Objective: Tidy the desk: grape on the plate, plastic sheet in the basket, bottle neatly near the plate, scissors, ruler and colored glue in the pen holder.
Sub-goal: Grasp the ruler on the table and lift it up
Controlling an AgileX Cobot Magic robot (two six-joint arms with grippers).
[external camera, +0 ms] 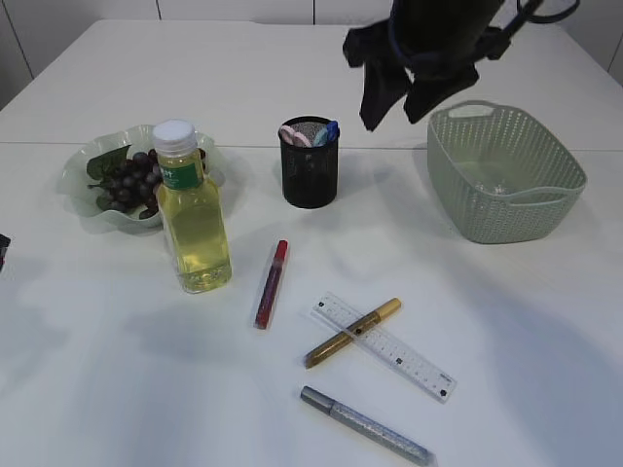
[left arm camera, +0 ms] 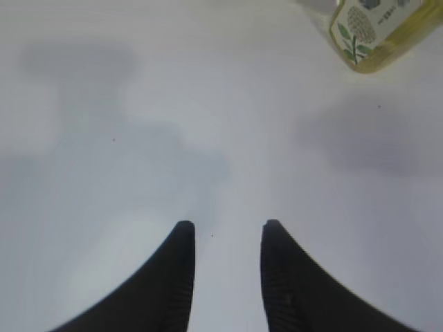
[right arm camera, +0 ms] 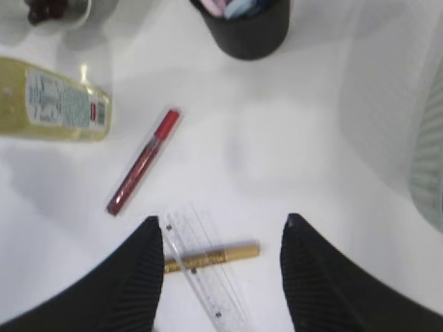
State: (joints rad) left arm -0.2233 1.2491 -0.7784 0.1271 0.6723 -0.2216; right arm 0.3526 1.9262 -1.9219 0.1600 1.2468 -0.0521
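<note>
Dark grapes [external camera: 131, 178] lie on the pale green plate [external camera: 83, 161]. Just right of it stands the bottle [external camera: 193, 209] of yellow liquid. Pink and blue scissors handles [external camera: 313, 133] stick out of the black pen holder [external camera: 310, 165]. The clear ruler [external camera: 384, 345] lies across a gold glue pen [external camera: 351, 333], with a red glue pen [external camera: 272, 283] and a silver one [external camera: 367, 426] nearby. My right gripper [external camera: 391, 119] hangs open and empty, high above the ruler [right arm camera: 204, 266] and gold pen [right arm camera: 214, 257]. My left gripper [left arm camera: 225, 228] is open and empty over bare table, the bottle [left arm camera: 377, 31] ahead to its right.
The green basket [external camera: 506, 175] stands at the right, with a faint clear glint on its floor; I cannot tell whether that is the plastic sheet. The white table runs wide in front and to the left.
</note>
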